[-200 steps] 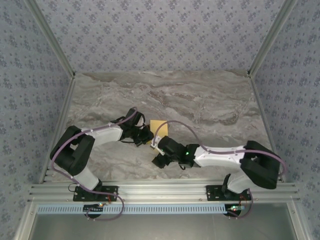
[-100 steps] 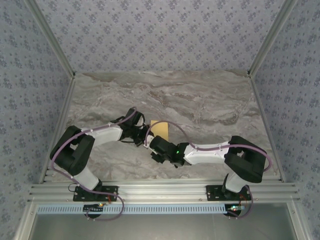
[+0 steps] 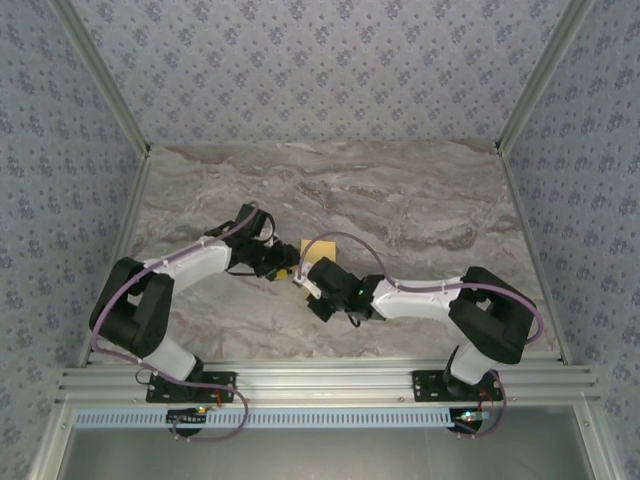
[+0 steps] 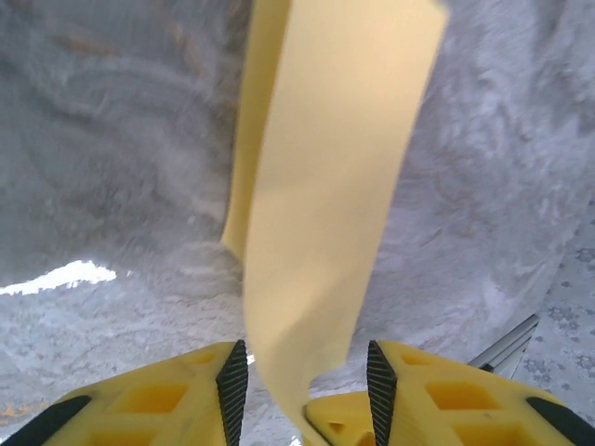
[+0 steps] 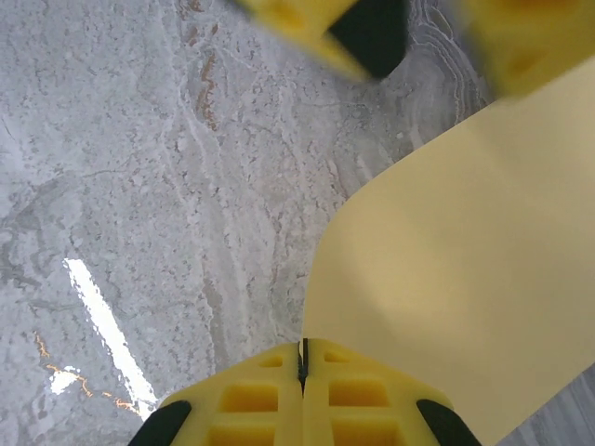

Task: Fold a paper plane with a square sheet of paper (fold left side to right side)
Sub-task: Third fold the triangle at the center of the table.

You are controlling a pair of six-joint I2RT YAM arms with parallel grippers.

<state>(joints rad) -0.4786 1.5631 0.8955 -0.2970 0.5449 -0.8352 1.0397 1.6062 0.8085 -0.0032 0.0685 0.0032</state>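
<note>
Obs., standing at the bench: the square sheet of paper (image 3: 314, 248) is at mid-table (image 3: 430, 200), just beyond the two claws, which meet at its near-left edge. It is not lying flat. Both wrist views show it raised and bowed off the marble.

Right gripper (image 5: 303, 358): fingers pressed together with no gap at the seam. The sheet's edge runs straight into that seam, so I judge it is pinching the paper. From there the sheet sweeps up and away to that claw's right.

Left gripper (image 4: 302, 390): jaws spread. The paper hangs as a narrow band between the two pads without being clamped, though it may brush the right-hand pad. I cannot tell for sure. The band's long axis runs straight ahead from this claw.

Key relation: the paper lies ahead of both claws, and its free far part is to the right. Carrying left side over to right side therefore means moving the held edge across toward the right arm's side. The right arm has the hold; the left is equally near but loose.

Writing or labels: none readable on paper, fingers or table
</note>
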